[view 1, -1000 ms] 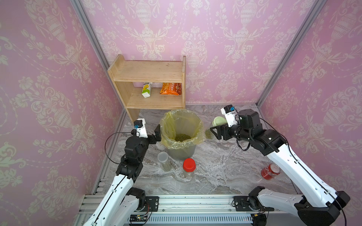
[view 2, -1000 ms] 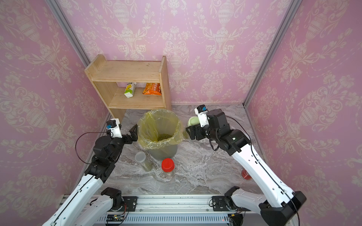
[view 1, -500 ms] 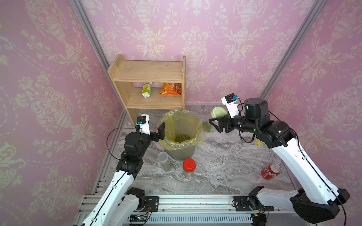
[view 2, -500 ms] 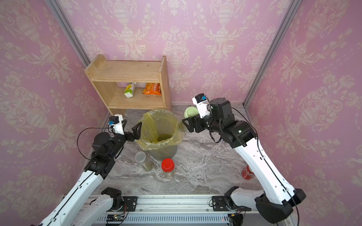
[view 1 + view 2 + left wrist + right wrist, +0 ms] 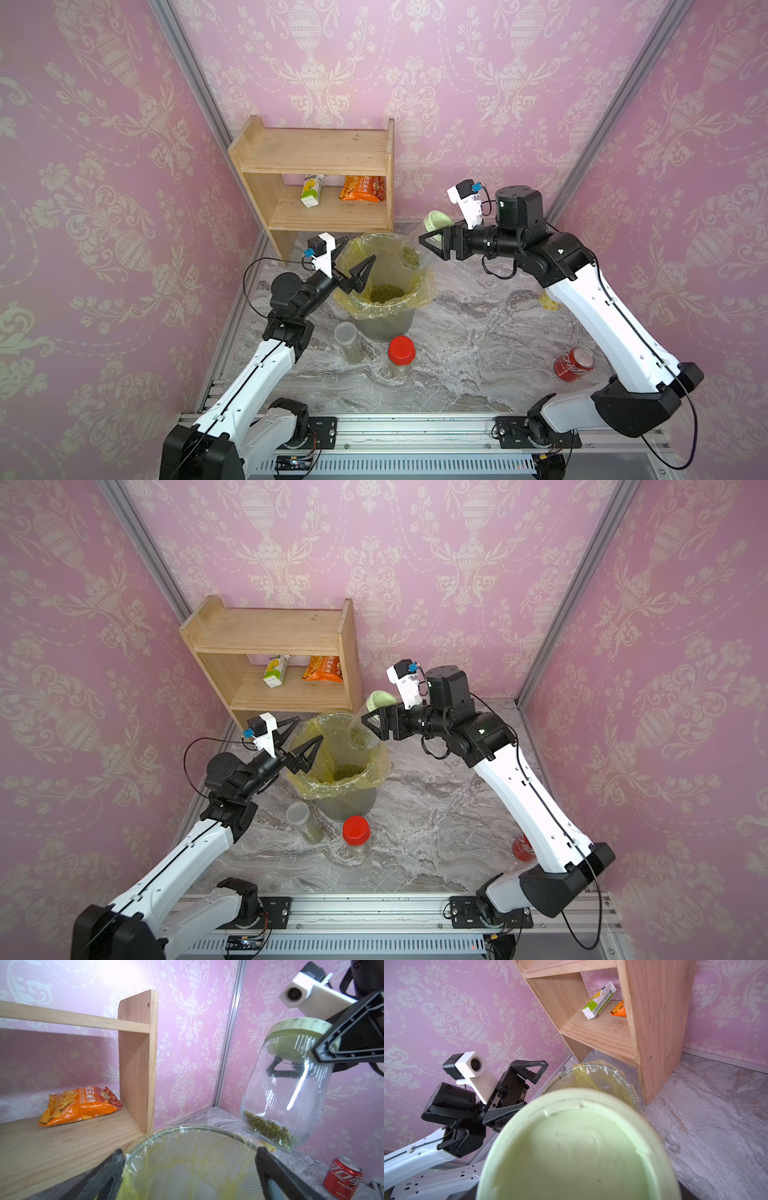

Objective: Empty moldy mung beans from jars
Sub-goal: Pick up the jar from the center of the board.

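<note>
My right gripper (image 5: 424,243) (image 5: 370,722) is shut on a clear jar (image 5: 415,253) (image 5: 360,734) (image 5: 284,1095) just under its pale green lid (image 5: 434,220) (image 5: 299,1028) (image 5: 577,1147). It holds the jar tilted in the air over the bin's far right rim, lid on. A few mung beans (image 5: 268,1128) lie in the jar's low end. My left gripper (image 5: 355,259) (image 5: 304,734) (image 5: 189,1167) hangs open over the bin's near left rim with nothing in it. A jar with a translucent lid (image 5: 347,340) and a red-lidded jar (image 5: 401,355) stand in front of the bin.
The mesh bin (image 5: 415,299) (image 5: 187,1128), lined with a yellow bag, has a heap of beans (image 5: 384,293) at its bottom. A wooden shelf (image 5: 320,166) with a carton and a snack bag (image 5: 79,1103) stands behind. A red soda can (image 5: 575,363) stands at the right.
My right gripper has carried the jar up and leftward to the bin's rim. The left gripper has risen and reached in over the bin's left rim.
</note>
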{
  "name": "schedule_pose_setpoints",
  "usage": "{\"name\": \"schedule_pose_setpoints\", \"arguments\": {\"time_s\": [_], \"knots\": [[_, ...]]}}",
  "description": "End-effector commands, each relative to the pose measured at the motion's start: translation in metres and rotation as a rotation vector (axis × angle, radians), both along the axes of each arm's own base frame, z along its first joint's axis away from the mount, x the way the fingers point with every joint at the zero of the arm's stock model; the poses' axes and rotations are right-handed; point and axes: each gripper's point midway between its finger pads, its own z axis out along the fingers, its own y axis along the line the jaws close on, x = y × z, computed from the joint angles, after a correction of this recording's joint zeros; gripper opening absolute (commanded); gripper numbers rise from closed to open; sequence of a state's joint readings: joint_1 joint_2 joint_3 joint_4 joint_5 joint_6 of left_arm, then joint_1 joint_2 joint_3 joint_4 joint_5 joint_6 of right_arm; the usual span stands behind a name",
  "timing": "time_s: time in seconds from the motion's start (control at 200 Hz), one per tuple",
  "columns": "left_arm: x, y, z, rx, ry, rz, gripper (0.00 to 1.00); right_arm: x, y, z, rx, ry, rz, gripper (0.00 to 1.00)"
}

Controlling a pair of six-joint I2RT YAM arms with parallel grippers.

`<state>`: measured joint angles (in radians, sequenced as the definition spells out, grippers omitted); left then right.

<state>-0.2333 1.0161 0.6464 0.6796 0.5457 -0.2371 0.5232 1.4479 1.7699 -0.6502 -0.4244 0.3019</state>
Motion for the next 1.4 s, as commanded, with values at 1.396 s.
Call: {"name": "schedule_pose_setpoints", "arguments": {"time_s": [1.396], "knots": [[0.022,-0.054,0.043,-0.054,-0.031,-0.255,0.95,0.036,0.062,0.06,0.302,0.008,0.083,0.5]]}}
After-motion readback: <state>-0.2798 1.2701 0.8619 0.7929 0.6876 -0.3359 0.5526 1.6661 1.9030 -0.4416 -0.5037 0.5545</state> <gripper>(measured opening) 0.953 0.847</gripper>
